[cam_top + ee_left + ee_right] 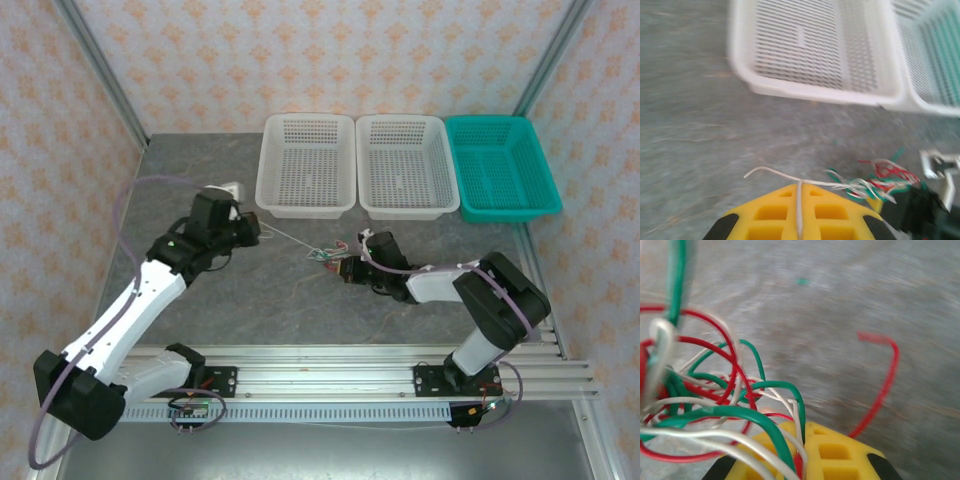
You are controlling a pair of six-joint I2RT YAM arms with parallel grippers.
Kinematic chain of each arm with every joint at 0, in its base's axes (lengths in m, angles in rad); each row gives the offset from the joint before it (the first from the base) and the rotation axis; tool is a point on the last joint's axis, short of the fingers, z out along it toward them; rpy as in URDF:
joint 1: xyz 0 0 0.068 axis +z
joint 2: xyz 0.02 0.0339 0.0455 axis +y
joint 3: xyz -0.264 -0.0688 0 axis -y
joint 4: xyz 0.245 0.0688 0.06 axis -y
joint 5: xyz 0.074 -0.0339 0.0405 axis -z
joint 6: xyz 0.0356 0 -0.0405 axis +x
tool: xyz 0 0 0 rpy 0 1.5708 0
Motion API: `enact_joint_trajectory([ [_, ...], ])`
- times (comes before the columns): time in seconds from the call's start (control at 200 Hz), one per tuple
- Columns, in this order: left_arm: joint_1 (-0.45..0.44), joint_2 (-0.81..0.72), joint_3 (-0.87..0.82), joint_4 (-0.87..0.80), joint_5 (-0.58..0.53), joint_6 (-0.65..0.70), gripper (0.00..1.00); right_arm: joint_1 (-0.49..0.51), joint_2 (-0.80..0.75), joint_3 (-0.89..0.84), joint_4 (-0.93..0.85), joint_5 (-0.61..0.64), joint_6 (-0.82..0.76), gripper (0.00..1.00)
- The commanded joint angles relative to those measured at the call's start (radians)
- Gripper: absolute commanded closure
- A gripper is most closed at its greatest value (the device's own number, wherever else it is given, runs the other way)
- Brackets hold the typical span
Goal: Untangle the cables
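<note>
Clenching the left tool (799, 205) on one pale wire (771, 173); clenching the right tool (803, 450) on the cables (326, 254), bunched over the table (260, 310) between both. Risking cinching the knot tighter, or the wire slipping free, by pulling apart.

I work in a lab test cell: patterned panels (330, 50) wall my grey table (250, 300), aluminium rail (330, 365) across the bottom.

White wire (785, 176) in the closed left gripper (800, 187), red-green-white cable tangle (880, 181) just beyond
</note>
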State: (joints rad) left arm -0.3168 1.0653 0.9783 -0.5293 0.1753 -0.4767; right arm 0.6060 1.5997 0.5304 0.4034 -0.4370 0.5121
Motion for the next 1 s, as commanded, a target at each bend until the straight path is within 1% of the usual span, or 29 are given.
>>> enact_joint_trajectory([
  [0.0, 0.104, -0.066, -0.002, -0.025, -0.098, -0.05, 1.0, -0.065, -0.012, -0.09, -0.22, 0.156, 0.162, 1.0],
  [0.125, 0.172, -0.083, -0.005, -0.074, -0.184, -0.05, 1.0, -0.132, -0.093, -0.086, -0.404, 0.266, 0.237, 1.0],
  [0.22, 0.24, -0.088, -0.01, -0.099, -0.203, -0.052, 1.0, -0.174, -0.165, -0.09, -0.489, 0.329, 0.266, 1.0],
  [0.24, 0.251, -0.089, -0.009, -0.106, -0.215, -0.083, 1.0, -0.18, -0.182, -0.089, -0.512, 0.35, 0.276, 1.0],
  [0.305, 0.287, -0.096, -0.01, -0.124, -0.245, -0.096, 1.0, -0.198, -0.229, -0.084, -0.581, 0.401, 0.295, 1.0],
  [0.475, 0.372, -0.119, 0.0, -0.179, -0.343, -0.13, 1.0, -0.209, -0.302, -0.076, -0.66, 0.439, 0.353, 1.0],
  [0.545, 0.429, -0.135, 0.013, -0.214, -0.387, -0.151, 1.0, -0.211, -0.314, -0.056, -0.717, 0.454, 0.38, 1.0],
  [0.595, 0.48, -0.152, 0.013, -0.225, -0.389, -0.168, 1.0, -0.215, -0.324, -0.047, -0.747, 0.467, 0.401, 1.0],
  [0.701, 0.561, -0.187, 0.002, -0.222, -0.37, -0.186, 1.0, -0.226, -0.365, -0.048, -0.786, 0.491, 0.441, 1.0],
  [0.776, 0.581, -0.19, -0.009, -0.217, -0.339, -0.187, 1.0, -0.235, -0.409, -0.064, -0.77, 0.485, 0.438, 1.0],
  [0.881, 0.582, -0.165, -0.049, -0.154, -0.183, -0.161, 1.0, -0.235, -0.468, -0.066, -0.773, 0.483, 0.411, 1.0],
  [0.931, 0.578, -0.151, -0.084, -0.104, -0.098, -0.15, 1.0, -0.235, -0.477, -0.056, -0.756, 0.443, 0.354, 1.0],
  [0.991, 0.543, -0.145, -0.135, -0.028, -0.003, -0.141, 1.0, -0.235, -0.47, -0.03, -0.764, 0.396, 0.312, 1.0],
])
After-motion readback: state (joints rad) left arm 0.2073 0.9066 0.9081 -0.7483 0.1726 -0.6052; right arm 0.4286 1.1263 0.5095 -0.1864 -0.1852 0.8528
